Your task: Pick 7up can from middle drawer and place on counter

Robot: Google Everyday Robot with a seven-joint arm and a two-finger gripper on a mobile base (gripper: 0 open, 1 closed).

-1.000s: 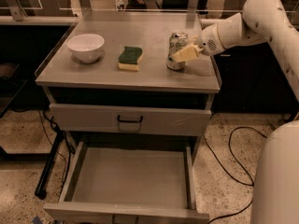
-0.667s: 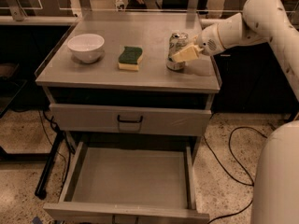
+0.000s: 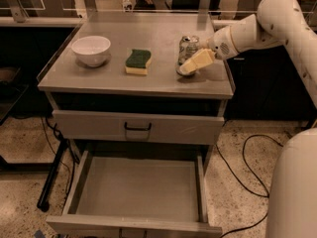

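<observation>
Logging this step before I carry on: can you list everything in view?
7up can: one, silvery, upright on counter's right
counter: one, grey, cabinet top
white bowl: one, white, counter's left
sponge: one, green over yellow, counter's middle
closed drawer: one, grey, black handle, under counter
middle drawer: one, grey, pulled open, nothing inside
cable: black, floor at right
gripper: one, pale yellow, against the can
arm: one, white, reaching from right

the counter (image 3: 158, 33) and middle drawer (image 3: 138, 190) are finished in plain matte grey. a white bowl (image 3: 91, 50), a green-topped yellow sponge (image 3: 138, 61) and the silvery 7up can (image 3: 187, 46) are seen. the cream-yellow gripper (image 3: 186, 64), carried on a white arm (image 3: 277, 19), is found at the can.
</observation>
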